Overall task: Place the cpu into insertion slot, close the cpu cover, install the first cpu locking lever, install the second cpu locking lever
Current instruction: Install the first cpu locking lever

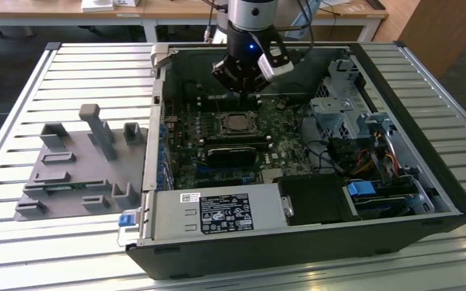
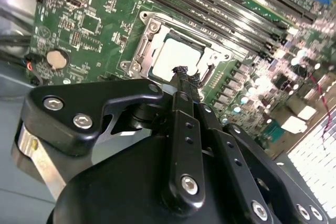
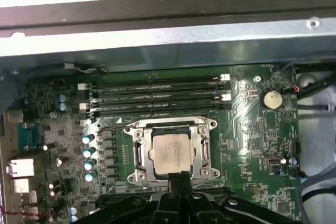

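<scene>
Slatted metal tabletop (image 1: 22,121) carried the open computer case (image 1: 298,248), and your arm came down into it from the top of the exterior view.

Your pincer (image 2: 181,73) was clenched, its two black fingers pressed together with nothing between them. In both wrist views its tip (image 3: 177,178) sat right at one edge of the insertion slot (image 3: 203,125). Whether it touched the metal there, you could not have told from these views. In the exterior view the pincer (image 1: 245,91) hung just above the socket.

The cpu (image 3: 169,153) lay flat in the slot, its pale metallic face up. The cpu cover (image 3: 137,153) was down over it, and the silver frame ringed the chip, which showed through the window. In the second wrist view the same cpu (image 2: 176,56) and cover (image 2: 142,51) lay just past the fingertips. How the locking levers stood was not clear.

Beyond the socket ran the long black memory slots (image 3: 157,90), parallel to one side of it. A row of blue-topped capacitors (image 3: 86,150) stood on another side, and a coin cell (image 3: 272,98) sat well apart on the green board.

Further out in the exterior view, the labelled grey power supply (image 1: 216,212) filled the near corner of the case. A grey fixture plate (image 1: 63,176) with upright holders lay on the table to the exterior view's left. Wooden desks (image 1: 176,9) stood behind.
</scene>
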{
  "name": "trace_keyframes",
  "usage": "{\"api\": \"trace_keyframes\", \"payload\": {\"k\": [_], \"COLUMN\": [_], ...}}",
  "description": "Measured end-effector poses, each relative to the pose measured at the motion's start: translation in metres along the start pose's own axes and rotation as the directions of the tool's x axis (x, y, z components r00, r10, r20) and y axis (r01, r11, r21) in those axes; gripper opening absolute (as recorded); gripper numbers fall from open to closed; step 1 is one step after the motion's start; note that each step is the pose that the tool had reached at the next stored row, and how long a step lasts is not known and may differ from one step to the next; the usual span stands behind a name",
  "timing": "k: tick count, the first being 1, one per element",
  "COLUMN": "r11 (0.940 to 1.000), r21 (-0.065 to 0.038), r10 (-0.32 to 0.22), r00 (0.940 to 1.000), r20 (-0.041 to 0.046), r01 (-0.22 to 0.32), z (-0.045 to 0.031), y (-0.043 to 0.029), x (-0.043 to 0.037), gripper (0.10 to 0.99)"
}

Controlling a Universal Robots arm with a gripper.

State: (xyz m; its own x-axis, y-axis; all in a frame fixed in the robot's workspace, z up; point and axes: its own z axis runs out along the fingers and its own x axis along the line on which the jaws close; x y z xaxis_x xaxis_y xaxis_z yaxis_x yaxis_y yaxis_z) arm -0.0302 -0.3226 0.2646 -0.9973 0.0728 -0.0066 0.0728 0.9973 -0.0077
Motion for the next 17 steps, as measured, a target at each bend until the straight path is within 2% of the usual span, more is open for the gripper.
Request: {"api": "trace_keyframes", "payload": {"k": [7,11,17], "r11": [0.9989,0.9988,0.9988], "r21": [0.000,0.000,-0.001], "r10": [-0.046,-0.048,-0.048], "r00": [0.9989,0.9988,0.9988], "r20": [0.0004,0.0011,0.0103], "r01": [0.046,0.048,0.048], "z": [0.0002,0.0004,0.0005], "y": [-0.0013,-0.0020,-0.0032], "x": [0.0035,0.0138,0.0297], "gripper": [0.106,0.106,0.106]}}
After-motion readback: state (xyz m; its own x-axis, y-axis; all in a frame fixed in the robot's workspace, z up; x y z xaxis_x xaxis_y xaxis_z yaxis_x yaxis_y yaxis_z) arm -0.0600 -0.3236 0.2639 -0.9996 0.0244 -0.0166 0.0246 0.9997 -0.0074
